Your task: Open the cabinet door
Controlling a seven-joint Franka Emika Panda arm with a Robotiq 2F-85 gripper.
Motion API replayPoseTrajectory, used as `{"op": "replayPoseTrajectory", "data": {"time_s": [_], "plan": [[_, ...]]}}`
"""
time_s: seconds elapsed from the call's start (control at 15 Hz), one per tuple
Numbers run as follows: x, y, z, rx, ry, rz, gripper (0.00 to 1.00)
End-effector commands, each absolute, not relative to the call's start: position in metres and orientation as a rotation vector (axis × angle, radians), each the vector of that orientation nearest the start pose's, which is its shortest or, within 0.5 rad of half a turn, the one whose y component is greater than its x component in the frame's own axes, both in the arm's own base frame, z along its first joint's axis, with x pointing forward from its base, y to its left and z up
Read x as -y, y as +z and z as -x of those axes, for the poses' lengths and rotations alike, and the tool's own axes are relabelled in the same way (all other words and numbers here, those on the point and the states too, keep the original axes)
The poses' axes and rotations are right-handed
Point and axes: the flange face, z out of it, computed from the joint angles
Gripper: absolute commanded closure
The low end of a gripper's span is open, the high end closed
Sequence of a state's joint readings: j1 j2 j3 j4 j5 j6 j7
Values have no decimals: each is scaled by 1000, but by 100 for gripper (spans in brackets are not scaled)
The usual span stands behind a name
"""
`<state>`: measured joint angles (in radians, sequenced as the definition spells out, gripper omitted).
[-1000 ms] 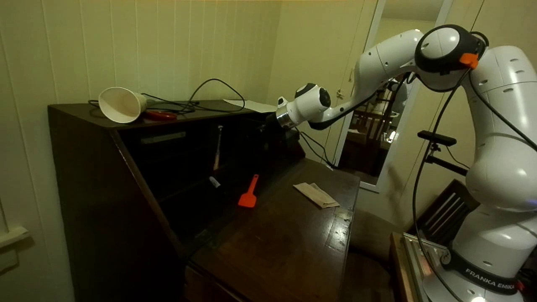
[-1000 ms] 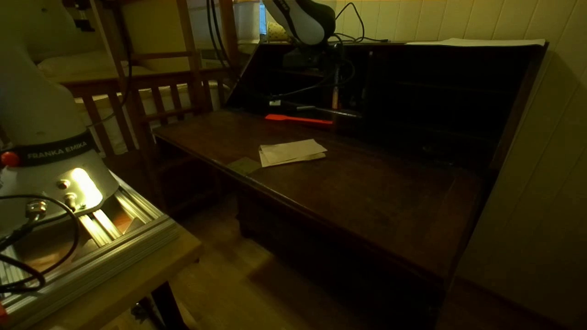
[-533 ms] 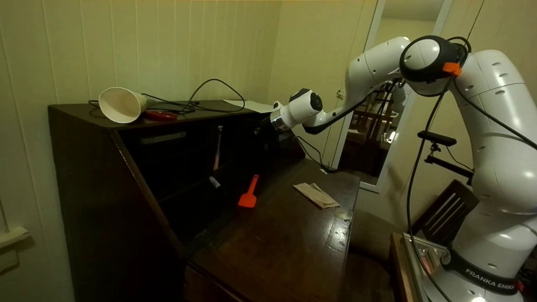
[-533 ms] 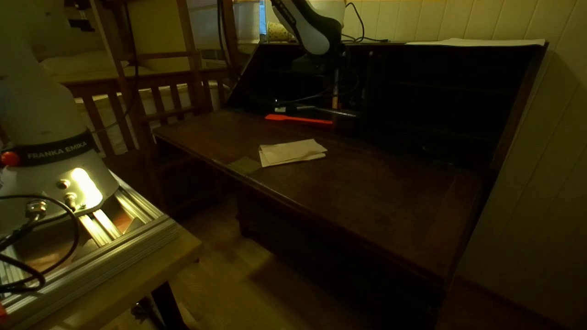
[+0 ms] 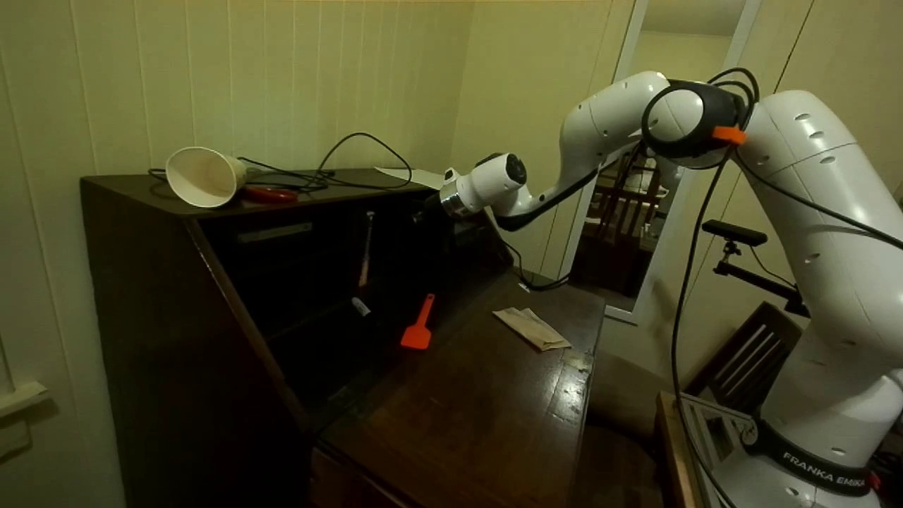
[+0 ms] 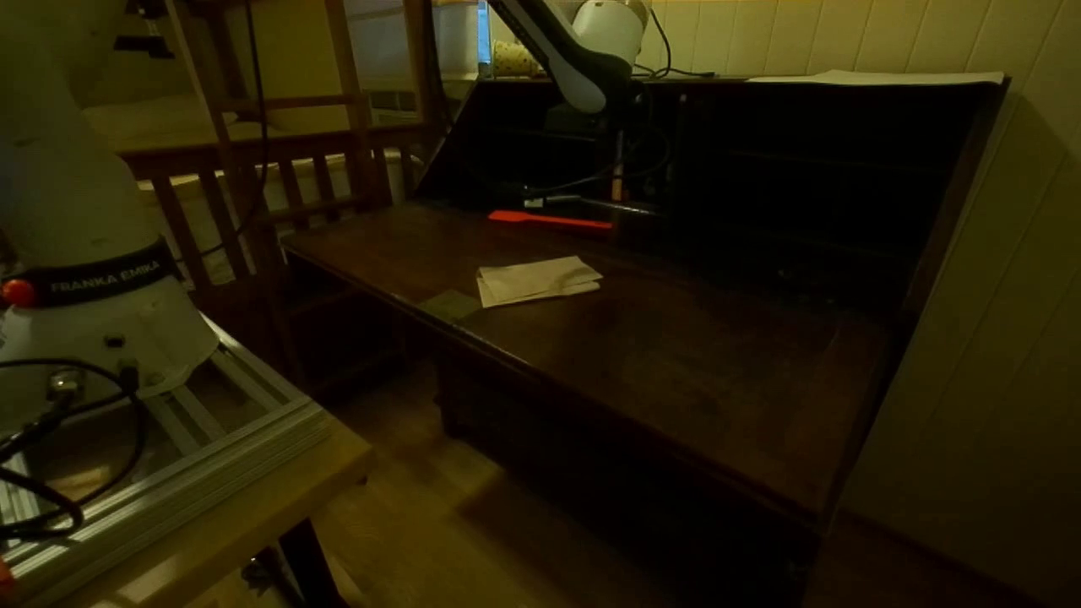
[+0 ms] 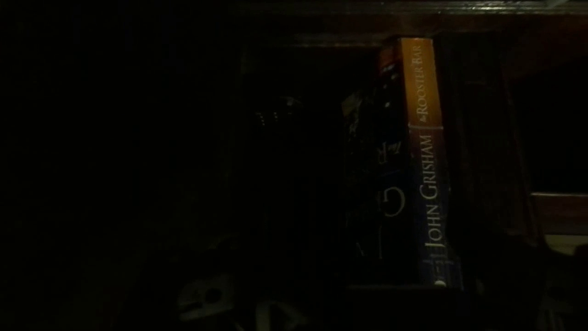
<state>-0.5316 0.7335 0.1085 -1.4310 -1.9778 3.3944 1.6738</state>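
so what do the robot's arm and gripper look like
The arm is glossy white and rounded, with a black-and-white elbow joint and an orange piece near it. The black base band reads FRANKA EMIKA, and a black cable hangs down. A silver ring adjoins the gripper, which looks dark, details lost in shadow.

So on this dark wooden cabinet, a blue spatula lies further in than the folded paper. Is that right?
Almost: the spatula is orange-red, not blue, as both exterior views show. The rest holds: it lies further in than the folded paper on the dark wooden cabinet.
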Motion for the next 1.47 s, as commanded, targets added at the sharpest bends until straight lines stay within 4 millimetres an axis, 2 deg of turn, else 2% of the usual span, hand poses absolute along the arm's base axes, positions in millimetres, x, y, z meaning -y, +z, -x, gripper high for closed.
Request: {"op": "replayPoseTrajectory", "data": {"time_s": [0.0, 0.27, 0.33, 0.47, 0.6, 0.73, 0.87, 1.0, 1.13, 1.33, 1.4], "plan": [[198, 286, -671, -58, -1424, 2842, 0], [190, 277, -664, -66, -1371, 2868, 0], [184, 277, -660, -55, -1354, 2877, 0], [160, 281, -640, 4, -1278, 2882, 0], [128, 286, -604, 121, -1133, 2823, 0], [106, 289, -568, 225, -981, 2797, 0], [88, 296, -532, 279, -866, 2822, 0], [75, 310, -506, 309, -855, 2853, 0], [65, 336, -500, 275, -1003, 2846, 0], [51, 396, -493, 202, -1223, 2780, 0], [59, 364, -517, 244, -1114, 2785, 0]]}}
